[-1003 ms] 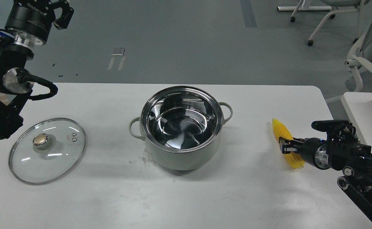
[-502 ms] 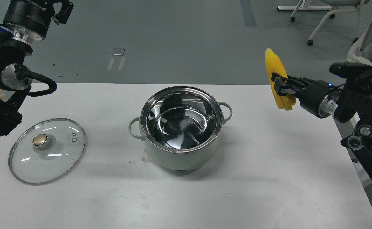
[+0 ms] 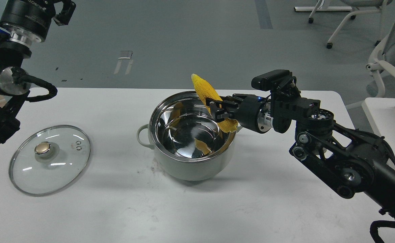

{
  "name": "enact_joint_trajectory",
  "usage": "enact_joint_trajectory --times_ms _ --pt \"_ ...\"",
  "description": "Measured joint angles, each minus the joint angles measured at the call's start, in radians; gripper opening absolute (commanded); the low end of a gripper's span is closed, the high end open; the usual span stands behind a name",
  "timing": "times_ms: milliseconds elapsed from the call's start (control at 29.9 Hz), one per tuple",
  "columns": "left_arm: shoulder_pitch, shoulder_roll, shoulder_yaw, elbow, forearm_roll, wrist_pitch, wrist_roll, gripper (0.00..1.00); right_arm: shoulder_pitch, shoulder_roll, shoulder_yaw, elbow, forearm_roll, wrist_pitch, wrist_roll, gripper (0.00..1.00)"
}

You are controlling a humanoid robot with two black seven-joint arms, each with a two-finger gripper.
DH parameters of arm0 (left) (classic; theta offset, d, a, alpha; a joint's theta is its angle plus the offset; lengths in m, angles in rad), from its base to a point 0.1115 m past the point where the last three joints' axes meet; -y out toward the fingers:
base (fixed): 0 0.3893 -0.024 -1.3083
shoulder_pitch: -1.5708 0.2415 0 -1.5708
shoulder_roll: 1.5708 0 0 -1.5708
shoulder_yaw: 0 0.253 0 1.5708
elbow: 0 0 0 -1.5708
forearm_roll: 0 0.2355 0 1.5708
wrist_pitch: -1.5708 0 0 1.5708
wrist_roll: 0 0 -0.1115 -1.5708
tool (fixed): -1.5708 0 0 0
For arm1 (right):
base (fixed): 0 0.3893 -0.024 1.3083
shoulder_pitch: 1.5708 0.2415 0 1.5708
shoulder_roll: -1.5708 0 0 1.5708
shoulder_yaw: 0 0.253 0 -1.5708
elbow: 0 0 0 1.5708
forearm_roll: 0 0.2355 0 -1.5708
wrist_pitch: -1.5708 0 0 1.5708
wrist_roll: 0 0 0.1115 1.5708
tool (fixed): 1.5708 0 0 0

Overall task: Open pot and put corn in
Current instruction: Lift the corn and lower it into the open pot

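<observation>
The pale grey-green pot (image 3: pixel 190 165) stands open at the middle of the white table, its shiny steel inside showing. My right gripper (image 3: pixel 216 108) is shut on the yellow corn (image 3: pixel 207 90) and holds it tilted above the pot's right rim, pointed end up and to the back. The corn's yellow shows mirrored in the steel wall. My left gripper (image 3: pixel 62 10) is raised at the top left, far from the pot, and looks open and empty.
The round glass lid (image 3: pixel 50 158) with its gold knob lies flat on the table left of the pot. The table's far edge (image 3: pixel 197 89) runs just behind the pot. Office chairs (image 3: pixel 391 50) stand on the floor at the back right.
My right gripper has lifted the corn off the table at the right, then carried it left to above the pot's right rim. The left arm has barely moved.
</observation>
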Motion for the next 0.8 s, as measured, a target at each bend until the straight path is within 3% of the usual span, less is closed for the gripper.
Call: enact_joint_trajectory --times_ms 67,134,401,468,502,535,803 --pt "-0.001 0.0 0.0 0.0 0.001 -0.001 0.0 0.98 0.011 0.023 -0.012 -0.016 -0.001 0.0 0.001 0.19" --pt "-0.007 -0.001 0.0 0.0 0.001 -0.001 0.0 0.98 0.014 0.043 -0.017 -0.028 -0.001 0.0 0.001 0.33" --pt "-0.013 0.0 0.0 0.0 0.001 -0.002 -0.001 0.98 0.014 0.075 -0.042 -0.044 0.0 0.0 0.001 0.51" --pt "-0.014 0.0 0.0 0.0 0.001 -0.002 -0.001 0.98 0.012 0.071 -0.058 -0.046 -0.001 0.0 0.001 0.66" --pt "-0.014 0.0 0.0 0.0 0.001 -0.002 -0.001 0.98 0.009 0.07 -0.062 -0.048 -0.001 0.0 0.001 0.9" --pt "-0.014 0.0 0.0 0.0 0.001 -0.002 -0.001 0.98 0.007 0.069 -0.064 -0.049 -0.001 -0.001 0.001 0.98" --pt "-0.023 -0.002 0.0 -0.018 0.001 0.0 0.0 0.98 0.002 0.076 -0.06 -0.052 0.008 -0.007 0.003 0.99"
